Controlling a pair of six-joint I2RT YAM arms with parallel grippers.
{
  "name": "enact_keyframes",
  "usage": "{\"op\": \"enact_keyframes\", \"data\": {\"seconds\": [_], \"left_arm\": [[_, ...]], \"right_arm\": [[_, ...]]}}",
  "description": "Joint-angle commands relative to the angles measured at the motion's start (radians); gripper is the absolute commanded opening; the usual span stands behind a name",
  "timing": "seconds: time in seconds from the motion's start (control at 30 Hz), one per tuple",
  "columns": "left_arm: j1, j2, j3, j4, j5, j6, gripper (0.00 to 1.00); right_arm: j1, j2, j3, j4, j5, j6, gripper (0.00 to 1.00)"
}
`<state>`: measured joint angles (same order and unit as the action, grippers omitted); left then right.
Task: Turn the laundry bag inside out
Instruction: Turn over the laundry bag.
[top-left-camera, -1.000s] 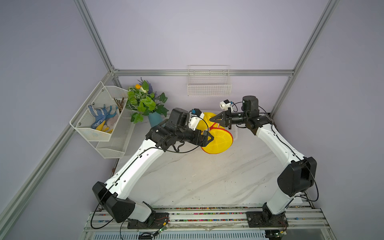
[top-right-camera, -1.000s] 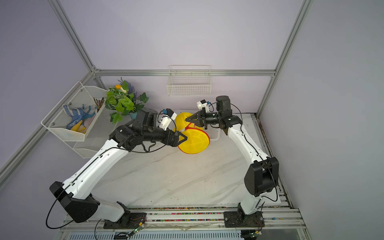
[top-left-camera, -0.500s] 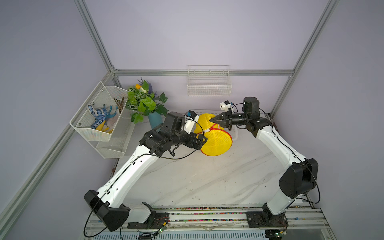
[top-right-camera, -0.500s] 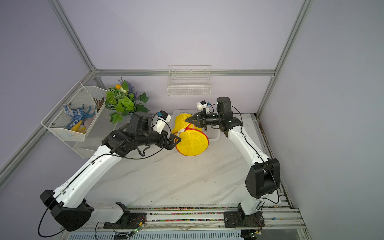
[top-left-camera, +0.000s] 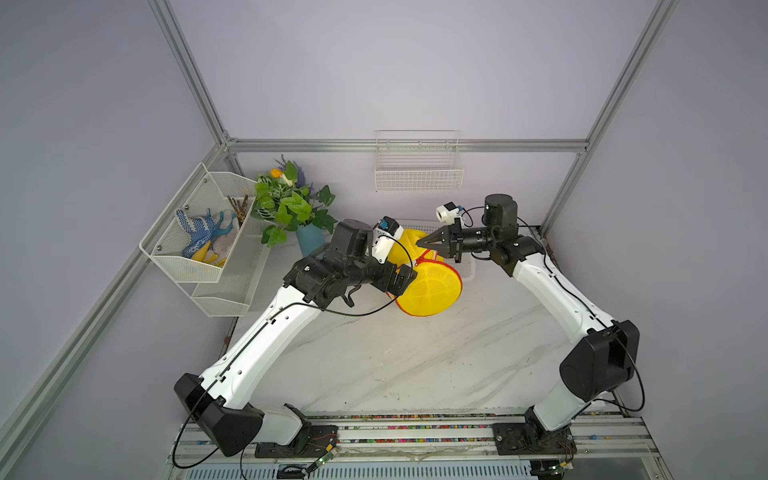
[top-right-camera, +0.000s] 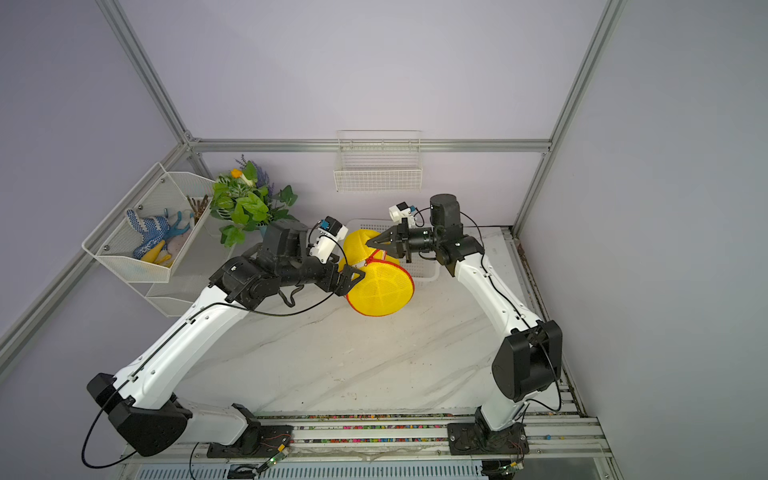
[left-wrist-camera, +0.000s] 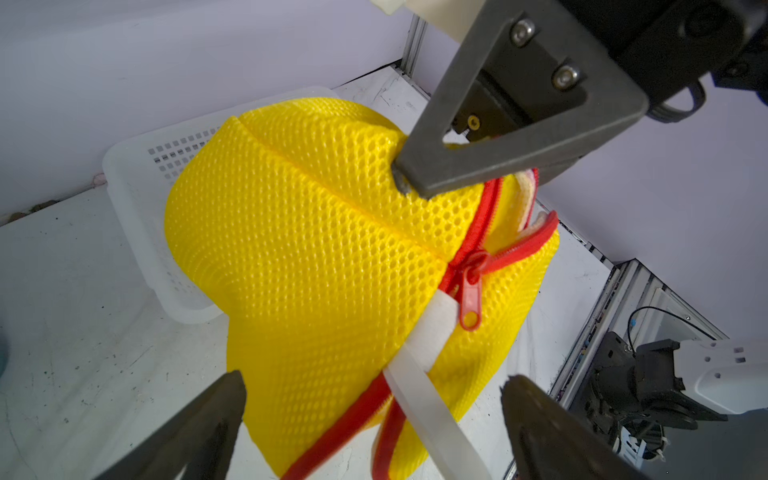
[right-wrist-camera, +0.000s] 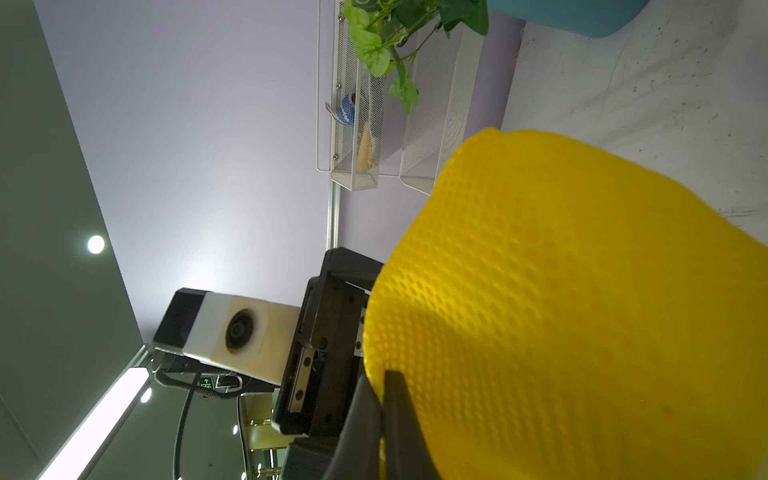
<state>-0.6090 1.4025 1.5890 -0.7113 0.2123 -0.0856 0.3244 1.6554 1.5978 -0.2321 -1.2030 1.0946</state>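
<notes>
Left wrist view shows the right gripper (left-wrist-camera: 402, 183) clamped on the laundry bag (left-wrist-camera: 311, 249) beside its red zipper (left-wrist-camera: 478, 232), raised before the perforated basket (left-wrist-camera: 137, 166); judged a regrasp step, the fully spread left gripper (left-wrist-camera: 374, 386) probably must seize the opening's rim next.

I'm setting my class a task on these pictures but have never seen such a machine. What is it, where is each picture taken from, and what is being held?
It is a robot: two white arms fixed at the front edge of the table, each ending in a two-fingered tool. Two pictures look down from overhead cameras set side by side; the other two come from cameras on the wrists. The right tool is pinched shut on the laundry bag, yellow mesh with a red zipper. The left tool is wide open close to the bag, holding nothing. Behind the bag stands a white basket; a potted plant stands by the wall.
</notes>
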Motion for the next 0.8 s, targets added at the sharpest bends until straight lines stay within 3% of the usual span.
{"op": "enact_keyframes", "data": {"seconds": [0.0,0.17,0.4,0.67,0.77], "left_arm": [[-0.007,0.035,-0.069,0.047,0.018,0.024,1.00],[-0.018,0.026,-0.131,0.055,0.041,0.024,0.99],[-0.020,0.020,-0.157,0.056,0.083,0.020,0.72],[-0.021,0.033,-0.082,0.074,0.110,-0.003,0.62],[-0.021,0.044,-0.053,0.072,0.118,-0.005,0.50]], "right_arm": [[0.011,-0.043,0.000,0.009,-0.015,-0.007,0.00],[0.015,-0.042,0.007,0.030,-0.017,0.014,0.00],[0.016,-0.040,0.003,0.034,-0.015,0.024,0.00],[0.036,-0.042,-0.040,0.034,-0.017,0.022,0.00],[0.038,-0.043,-0.056,0.037,-0.018,0.022,0.00]]}}
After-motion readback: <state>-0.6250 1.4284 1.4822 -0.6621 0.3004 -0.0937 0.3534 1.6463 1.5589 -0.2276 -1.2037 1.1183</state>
